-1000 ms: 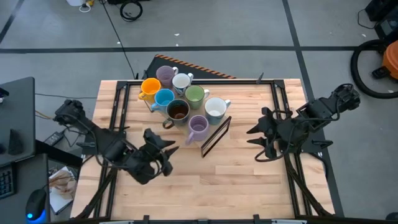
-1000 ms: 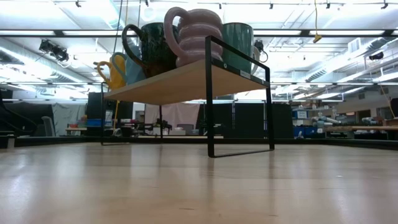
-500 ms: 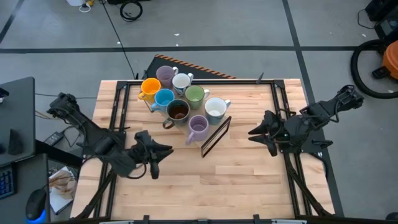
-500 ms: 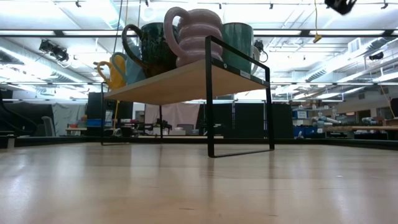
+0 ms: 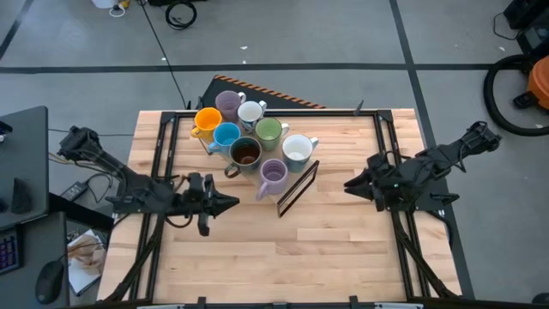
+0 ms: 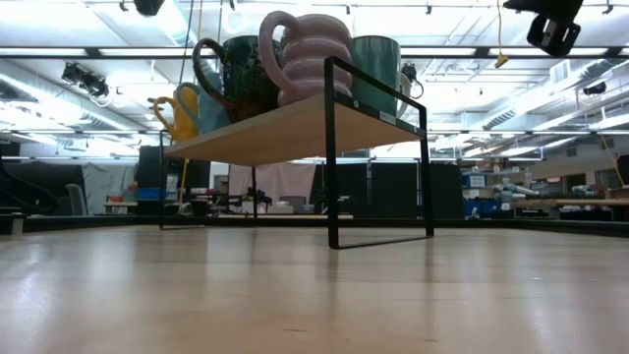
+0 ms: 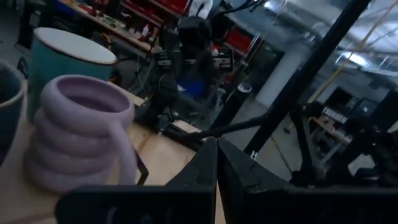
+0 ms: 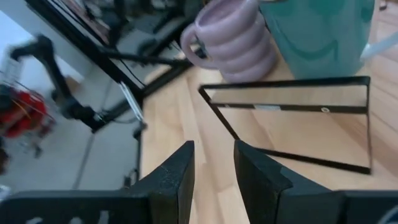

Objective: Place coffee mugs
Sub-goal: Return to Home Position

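Coffee mugs, eight in all, stand bunched on the shelf [image 5: 298, 187], a wooden board on a black wire frame at the far middle of the light wood table [image 5: 343, 257]. From above I count the orange mug [image 5: 207, 120], a smooth lavender mug [image 5: 228, 104] at the far edge, the white mug [image 5: 250, 112], the light blue mug [image 5: 226, 136], the green mug [image 5: 268, 130], the dark brown mug [image 5: 246, 153], a teal mug [image 5: 297, 149] with a white inside, and a ribbed lavender mug [image 5: 273, 174] at the near edge. The left gripper [image 5: 227, 202] hovers over the table left of the shelf, pointing toward it, its fingers pressed together with only a hairline between. The right gripper [image 5: 350, 184] hangs well apart on the other side, its fingers narrowly parted and holding nothing. The tabletop is pale jointed planks with black rails down both sides. Around it I see grey concrete floor [image 5: 343, 34] and a hazard-striped strip [image 5: 274, 96] behind the shelf. The level view shows ceiling strip lights [image 6: 98, 51] and distant workbenches.
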{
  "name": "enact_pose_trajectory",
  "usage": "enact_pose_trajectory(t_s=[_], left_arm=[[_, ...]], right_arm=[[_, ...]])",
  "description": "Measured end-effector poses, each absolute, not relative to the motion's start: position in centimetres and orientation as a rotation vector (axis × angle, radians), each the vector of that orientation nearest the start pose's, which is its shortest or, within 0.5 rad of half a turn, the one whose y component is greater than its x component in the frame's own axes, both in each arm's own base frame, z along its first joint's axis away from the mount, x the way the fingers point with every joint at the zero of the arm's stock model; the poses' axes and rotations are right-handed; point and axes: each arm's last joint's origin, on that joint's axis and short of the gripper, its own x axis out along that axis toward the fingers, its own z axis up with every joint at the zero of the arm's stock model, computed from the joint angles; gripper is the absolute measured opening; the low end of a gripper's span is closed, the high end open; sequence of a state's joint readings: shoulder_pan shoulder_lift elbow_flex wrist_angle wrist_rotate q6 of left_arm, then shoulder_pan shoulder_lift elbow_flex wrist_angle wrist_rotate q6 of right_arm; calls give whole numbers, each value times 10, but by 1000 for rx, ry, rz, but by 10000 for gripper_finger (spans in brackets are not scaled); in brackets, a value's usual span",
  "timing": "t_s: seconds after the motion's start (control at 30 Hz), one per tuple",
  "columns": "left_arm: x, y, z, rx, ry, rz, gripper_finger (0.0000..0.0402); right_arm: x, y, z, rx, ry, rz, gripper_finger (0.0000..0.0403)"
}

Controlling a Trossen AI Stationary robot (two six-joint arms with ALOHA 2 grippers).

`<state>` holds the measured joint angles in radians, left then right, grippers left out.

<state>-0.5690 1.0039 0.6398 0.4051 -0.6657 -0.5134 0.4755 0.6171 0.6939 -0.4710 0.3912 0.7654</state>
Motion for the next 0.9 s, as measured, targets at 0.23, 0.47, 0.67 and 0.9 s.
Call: enact_pose_trajectory(t_s=[0.23,0.47,0.67,0.9], left_arm=[[185,-88,273,-576,-128,94,8],[177,-77,266,-554,-167,114,8],[168,-65,258,-547,-184,137,8],[154,-51,241,-588,-227,165,8]], right_arm=[[104,40,303,653,233,-41,117],[85,28,311,662,112,-76,101],[72,20,315,652,49,-81,84],[59,13,317,648,-12,-85,69]])
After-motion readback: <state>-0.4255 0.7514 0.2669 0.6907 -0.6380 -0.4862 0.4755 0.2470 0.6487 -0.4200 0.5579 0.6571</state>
